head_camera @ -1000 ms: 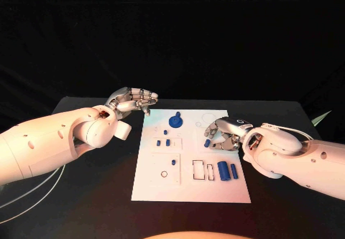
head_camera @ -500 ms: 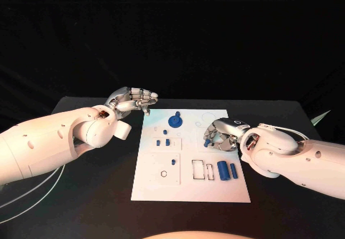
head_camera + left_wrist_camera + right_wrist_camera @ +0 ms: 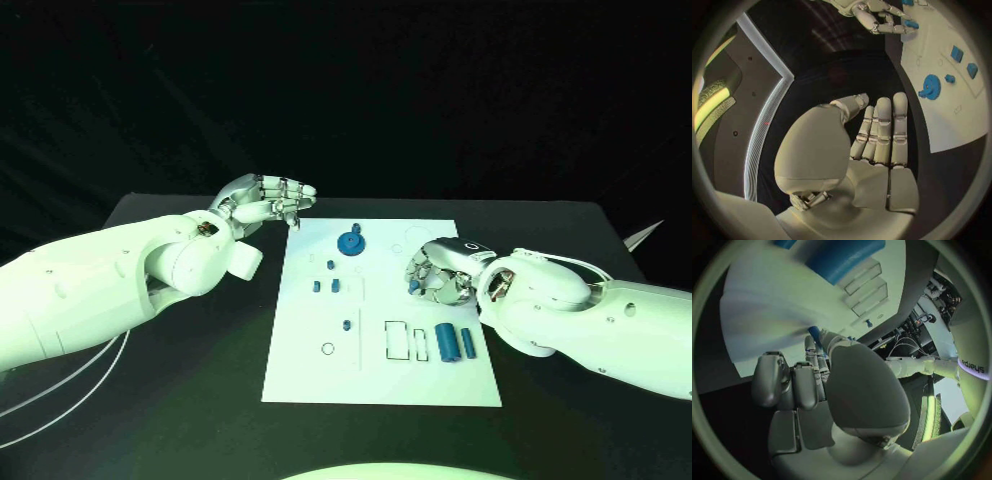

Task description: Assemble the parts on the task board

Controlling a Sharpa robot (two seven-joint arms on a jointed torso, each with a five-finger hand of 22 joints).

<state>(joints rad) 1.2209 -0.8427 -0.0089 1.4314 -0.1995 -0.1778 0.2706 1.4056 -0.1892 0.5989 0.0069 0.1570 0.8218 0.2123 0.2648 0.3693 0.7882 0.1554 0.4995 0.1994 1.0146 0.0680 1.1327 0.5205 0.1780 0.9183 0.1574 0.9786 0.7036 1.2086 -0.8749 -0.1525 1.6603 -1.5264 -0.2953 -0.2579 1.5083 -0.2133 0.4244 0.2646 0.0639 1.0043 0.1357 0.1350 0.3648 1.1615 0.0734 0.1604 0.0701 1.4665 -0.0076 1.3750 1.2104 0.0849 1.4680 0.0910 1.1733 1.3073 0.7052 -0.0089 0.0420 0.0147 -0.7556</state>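
Right hand (image 3: 440,272), centre right of the head view, curled around a small blue part (image 3: 414,287) above the task board (image 3: 382,380). Left hand (image 3: 268,203), upper left, off the board's corner, fingers bent in, holding nothing. Blue gear (image 3: 352,242) near the board's top, two cylinders (image 3: 456,342) lower right. Risk, likely: thin pinch slipping, part dropping or tilting short of its recess.

A: Where's the task board (image 3: 382,375)?
B: Mid-table (image 3: 173,420). Gear part (image 3: 351,241) at its far end, two cylinders (image 3: 456,342) side by side near right edge.
A: Hands?
B: Left hand (image 3: 268,203) off the far-left corner, right hand (image 3: 437,270) over the right side.
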